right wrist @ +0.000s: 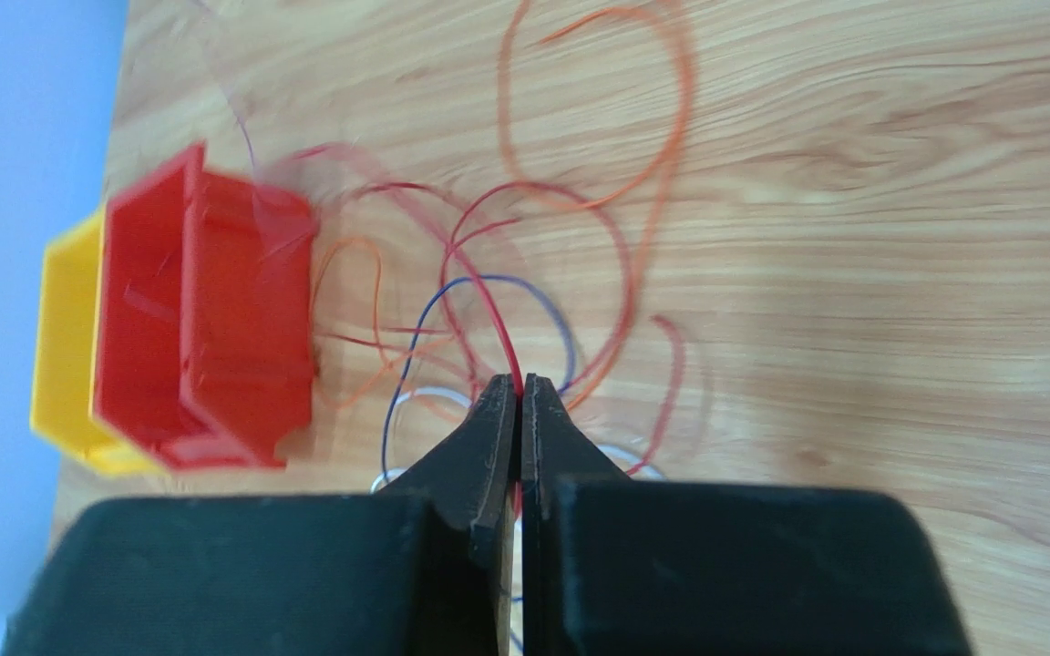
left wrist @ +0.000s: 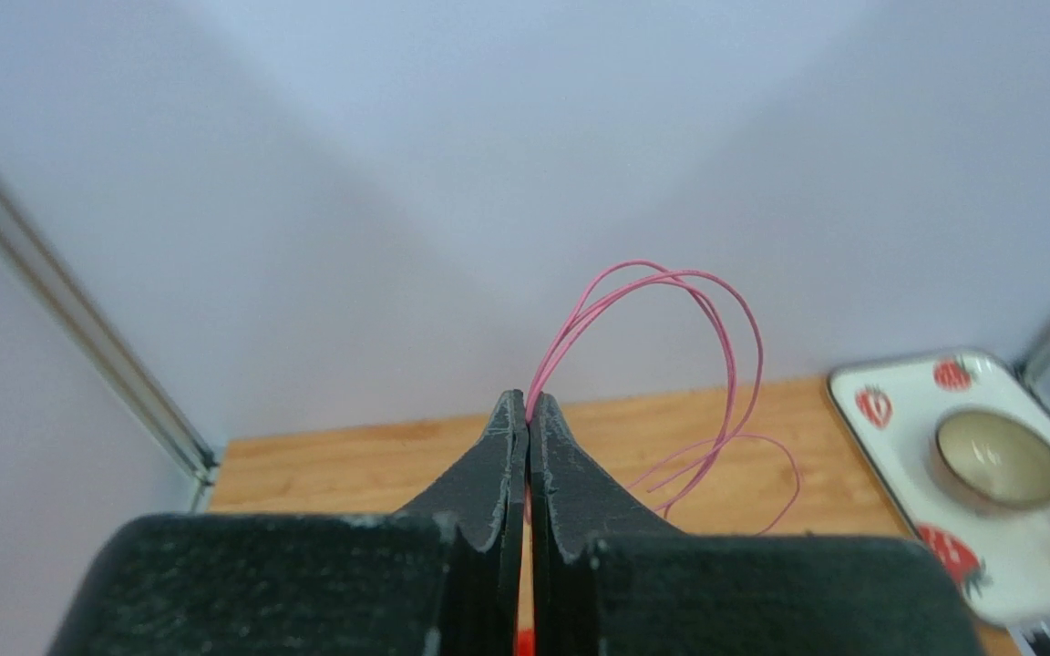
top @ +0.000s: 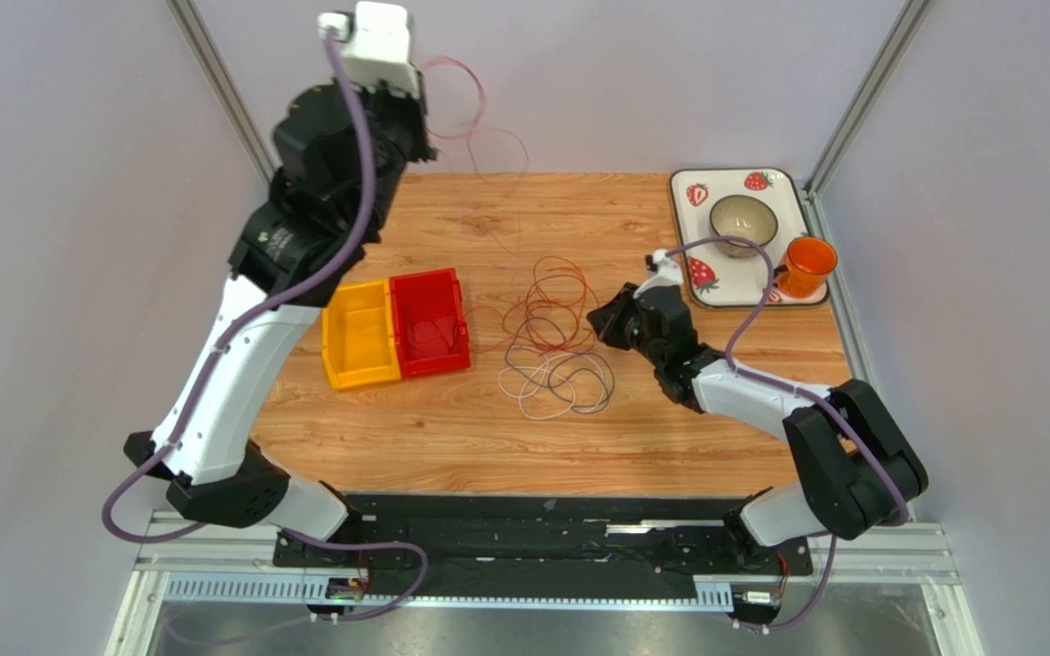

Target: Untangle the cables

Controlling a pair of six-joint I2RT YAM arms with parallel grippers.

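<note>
A tangle of thin cables (top: 551,335) lies mid-table: orange-brown and red loops, with white and dark ones at the near side. My left gripper (top: 417,82) is raised high at the back left. It is shut (left wrist: 528,405) on a pink cable (left wrist: 739,342) that arcs out and hangs down toward the table's far edge (top: 473,110). My right gripper (top: 610,317) is low at the right edge of the tangle. It is shut (right wrist: 517,388) on a red cable (right wrist: 479,304) that runs from its tips into the pile.
A red bin (top: 431,321) and a yellow bin (top: 359,332) stand side by side left of the tangle; the right wrist view shows the red bin (right wrist: 202,328) too. A strawberry tray (top: 802,192) at the back right holds a bowl (top: 743,219), with an orange cup (top: 807,263) at its near edge.
</note>
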